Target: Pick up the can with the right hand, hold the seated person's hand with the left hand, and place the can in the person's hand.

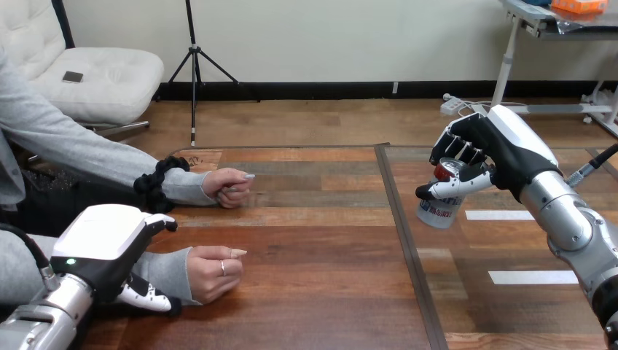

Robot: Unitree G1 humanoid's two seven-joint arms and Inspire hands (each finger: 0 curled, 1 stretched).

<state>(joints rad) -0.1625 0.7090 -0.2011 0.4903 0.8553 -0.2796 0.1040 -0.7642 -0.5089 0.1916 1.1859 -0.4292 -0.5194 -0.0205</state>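
the left hand [102,251] sits at the near left of the surface [313,292], its thumb and fingers open round the person's wrist [166,271]. just beyond it, the person's nearer hand [213,272] rests in a loose fist. further back on the right, the right hand [503,149] grips the can [439,210] from above, upright. the person's farther hand [227,187] lies fisted at the far left.

can [439,213] top: in view between right hand [510,144] thumb and fingers [458,148] | person's wrist [172,274]: under left hand [102,244]
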